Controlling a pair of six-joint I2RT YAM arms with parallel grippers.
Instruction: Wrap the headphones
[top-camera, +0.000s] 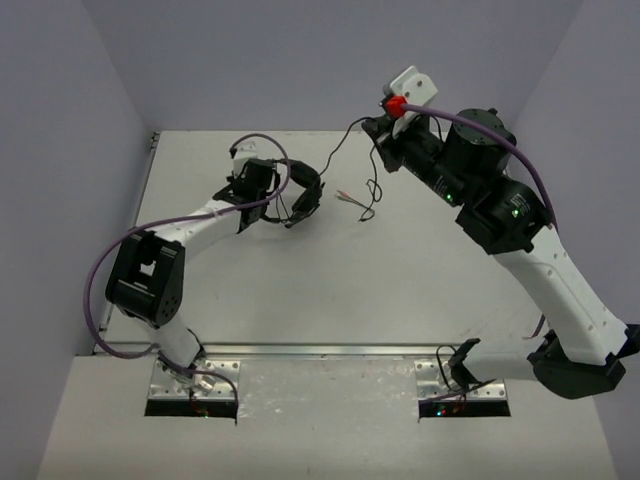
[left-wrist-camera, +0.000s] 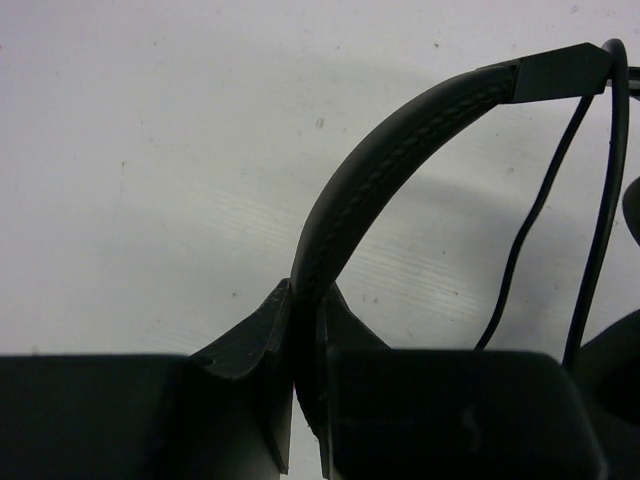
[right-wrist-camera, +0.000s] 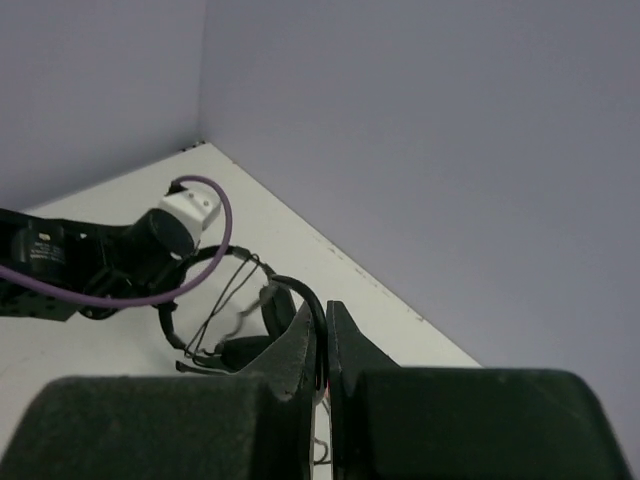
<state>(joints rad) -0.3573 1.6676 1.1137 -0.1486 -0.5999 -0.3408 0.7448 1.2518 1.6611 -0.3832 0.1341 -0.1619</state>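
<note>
Headphones (top-camera: 300, 195) lie at the far left of the surface (top-camera: 300, 290), and my left end effector (left-wrist-camera: 305, 305) is clenched on the headband (left-wrist-camera: 380, 170), pinning the set in place. My right end effector (top-camera: 378, 130), raised at the far right, is pinched tight on the thin cable (top-camera: 340, 140), which arcs up to it from the headset. The loose tail drops to the plugs (top-camera: 348, 197) on the surface. I judge winding is in hand, with much cable free. Next I should sweep the cable round the headband, left grip firm, line lightly taut.
</note>
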